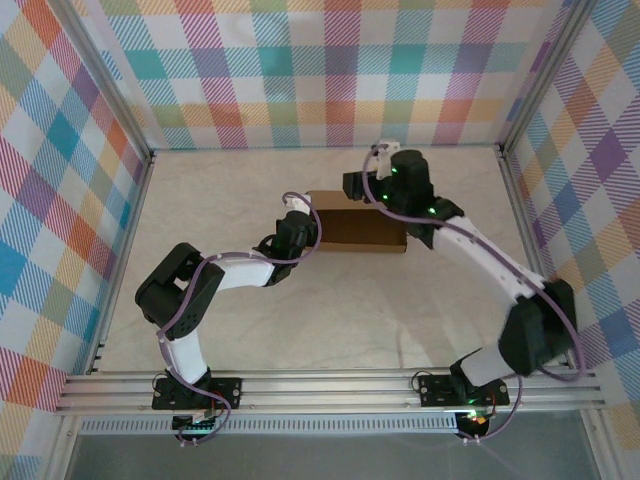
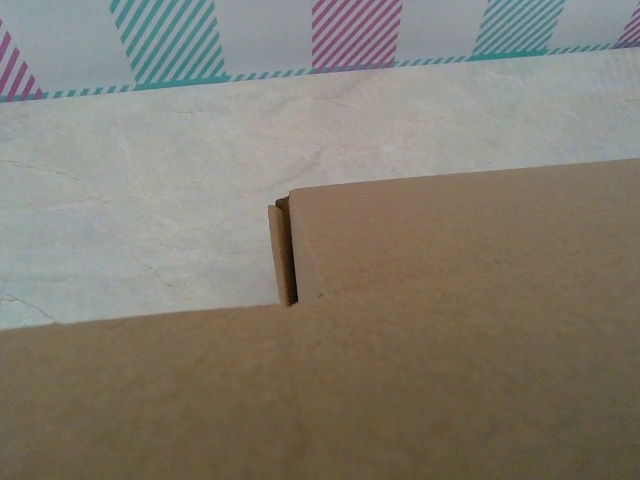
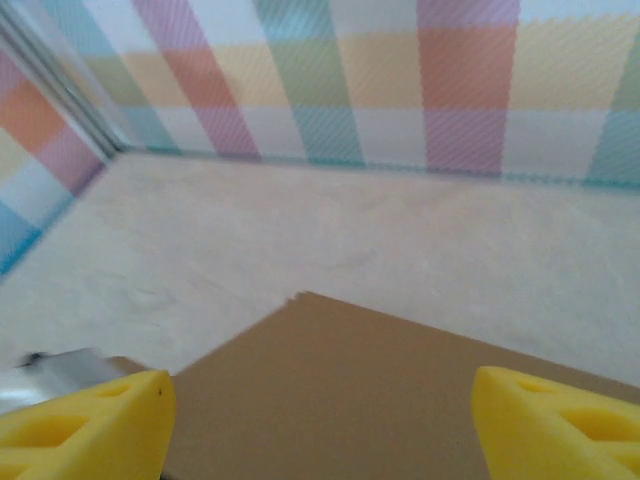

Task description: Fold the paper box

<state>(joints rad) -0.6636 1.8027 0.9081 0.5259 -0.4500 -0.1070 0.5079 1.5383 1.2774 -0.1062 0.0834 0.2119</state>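
The paper box (image 1: pixel 357 230) lies mid-desk (image 1: pixel 250 330), between my two arms. My left pincer (image 1: pixel 296 222) is clenched at its left edge, possibly nipping cardboard, though I cannot tell. My right pincer (image 3: pixel 320 430) is spread wide over the box's far side.

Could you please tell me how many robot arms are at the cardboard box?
2. The left arm is at the left end of the paper box; the right arm reaches over its far edge. No other arm seems hidden.
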